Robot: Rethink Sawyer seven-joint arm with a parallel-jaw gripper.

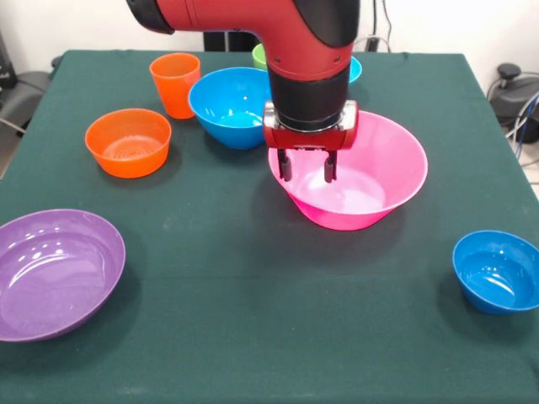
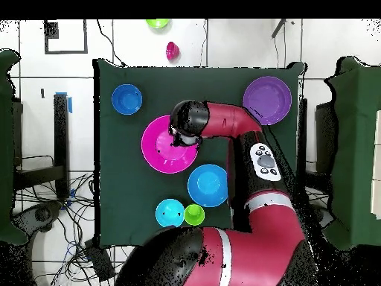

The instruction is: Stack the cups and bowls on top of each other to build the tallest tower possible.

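Green tabletop carrying scattered bowls and cups; nothing is stacked yet. Gripper hangs over the near rim of the pink bowl, fingers spread and empty. Purple bowl, orange bowl, orange cup and blue bowl stand apart. Judged best practice: straddle one rim wall squarely before closing, so the wide bowl lifts level.

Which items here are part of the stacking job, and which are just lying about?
Job: pink bowl, purple bowl, orange bowl, large blue bowl, small blue bowl, cyan bowl, orange cup, green cup; lime bowl and red bowl, both off the table.
Lying about: floor cables.
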